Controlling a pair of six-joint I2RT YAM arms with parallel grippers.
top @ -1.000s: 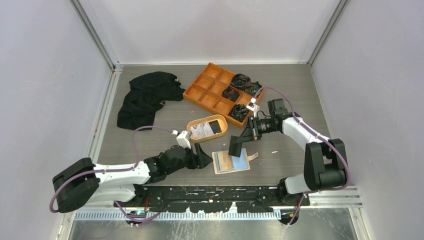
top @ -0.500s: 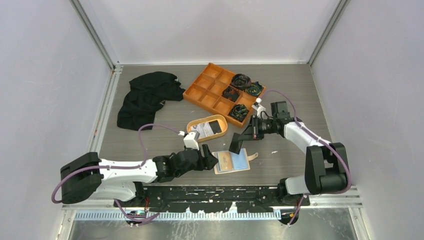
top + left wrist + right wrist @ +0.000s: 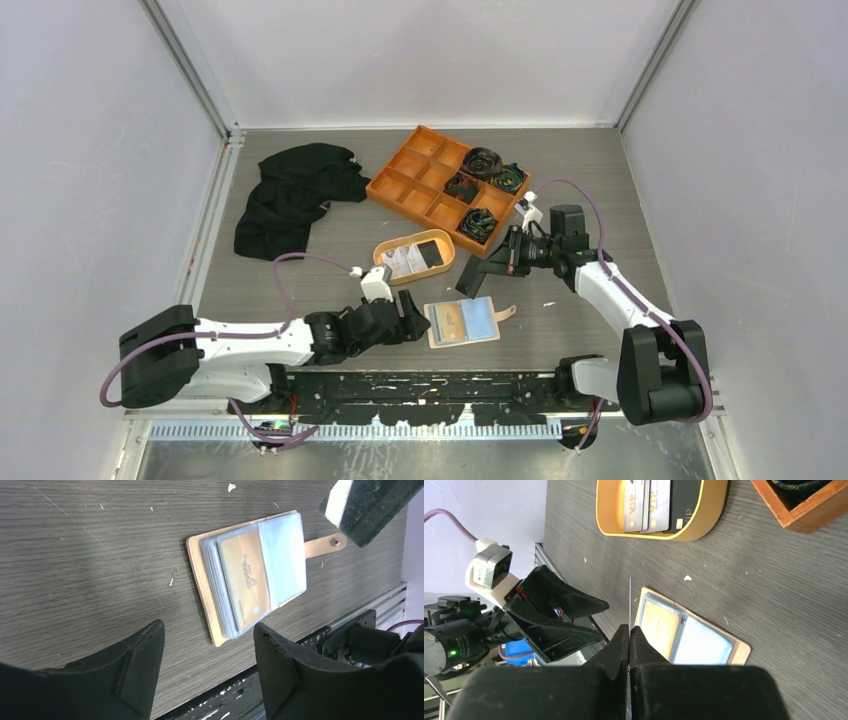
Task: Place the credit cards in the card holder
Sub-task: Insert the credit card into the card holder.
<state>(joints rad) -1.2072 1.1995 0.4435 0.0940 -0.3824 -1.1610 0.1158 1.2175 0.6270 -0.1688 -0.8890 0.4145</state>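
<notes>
Top external shows the card holder [image 3: 465,322] lying open on the table [image 3: 590,170] near the front edge, the left gripper [image 3: 412,312] spread wide just beside it, the right gripper [image 3: 470,282] pinched on a thin card [image 3: 629,600] by its far edge.

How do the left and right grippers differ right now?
The left gripper stands open and empty; the right gripper is shut on a thin card seen edge-on. The left lies low beside the card holder; the right hangs above it. Both point toward the holder.

Card holder [image 3: 463,322] before dish [image 3: 380,250]
</notes>
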